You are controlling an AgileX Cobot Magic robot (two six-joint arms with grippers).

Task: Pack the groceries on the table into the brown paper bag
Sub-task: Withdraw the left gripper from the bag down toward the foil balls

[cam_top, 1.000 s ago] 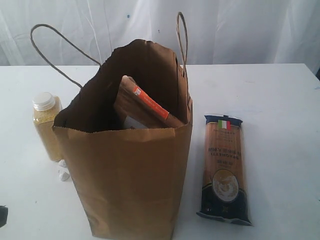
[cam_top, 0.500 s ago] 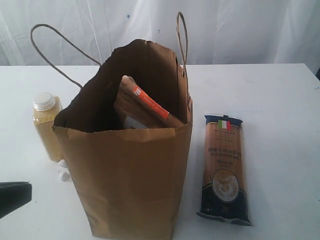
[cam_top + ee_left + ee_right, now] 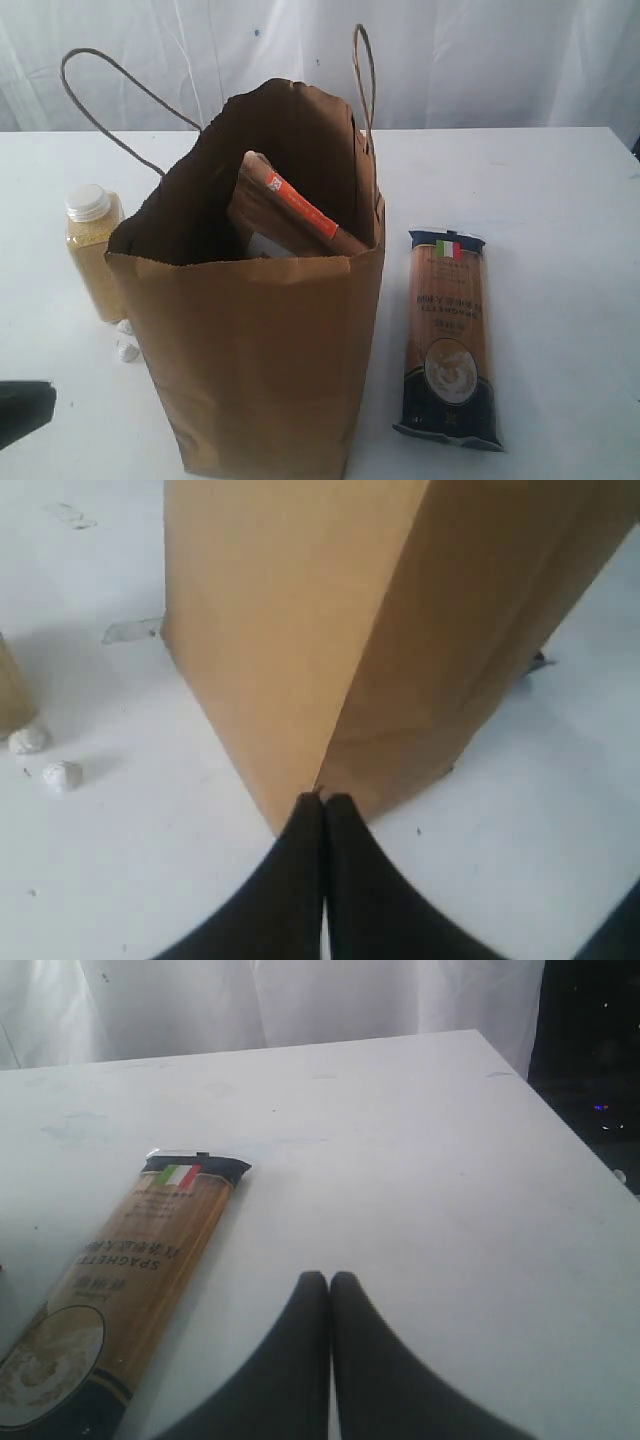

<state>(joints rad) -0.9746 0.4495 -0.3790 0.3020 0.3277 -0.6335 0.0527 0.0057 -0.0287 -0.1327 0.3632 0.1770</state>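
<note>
The brown paper bag [image 3: 262, 350] stands upright mid-table, its mouth open, with the brown orange-labelled pouch [image 3: 290, 215] leaning inside. Left of it stands the yellow-grain bottle [image 3: 92, 250] with a white cap. The dark-blue spaghetti packet [image 3: 449, 335] lies flat on the table [image 3: 540, 200] to the bag's right. My left gripper [image 3: 323, 800] is shut and empty, its tips well above the table, left of the bag; a dark part of it [image 3: 22, 408] shows at the exterior view's left edge. My right gripper [image 3: 329, 1278] is shut and empty above bare table, beside the spaghetti packet [image 3: 120, 1280]. Jar, can and carton are hidden.
Two small white lumps [image 3: 126, 345] lie on the table between the bottle and the bag. The bag's cord handles [image 3: 365, 80] stick up above its rim. A white curtain hangs behind. The table's right edge [image 3: 560, 1130] drops to a dark area.
The left gripper came into the exterior view at the lower left edge, then dropped slightly lower. The bag and the groceries have not moved.
</note>
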